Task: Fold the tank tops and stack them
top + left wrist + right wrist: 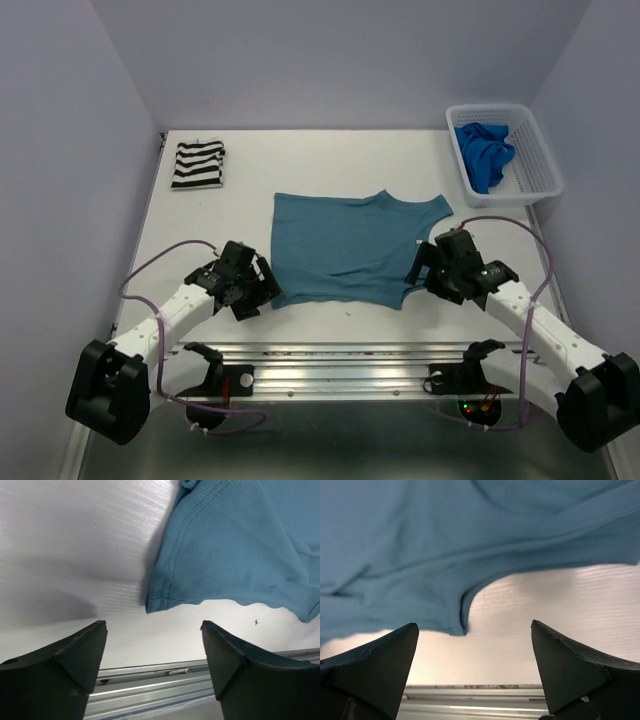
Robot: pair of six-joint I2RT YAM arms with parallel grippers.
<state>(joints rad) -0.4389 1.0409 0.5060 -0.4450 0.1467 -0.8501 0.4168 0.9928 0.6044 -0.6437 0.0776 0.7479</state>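
A teal blue tank top (345,245) lies spread flat in the middle of the table. Its near left corner (160,602) shows just beyond my left gripper (152,640), which is open and holds nothing. My right gripper (475,645) is open too, with the top's strap end (455,625) lying just beyond it, untouched. In the top view the left gripper (262,290) sits at the top's near left corner and the right gripper (418,268) at its near right edge. A folded black-and-white striped tank top (197,165) rests at the back left. The royal blue one (484,152) is bunched in the basket.
A white lattice basket (535,160) stands at the back right corner. A metal rail (340,365) runs along the table's near edge between the arm bases. Grey walls close in the left, right and back sides.
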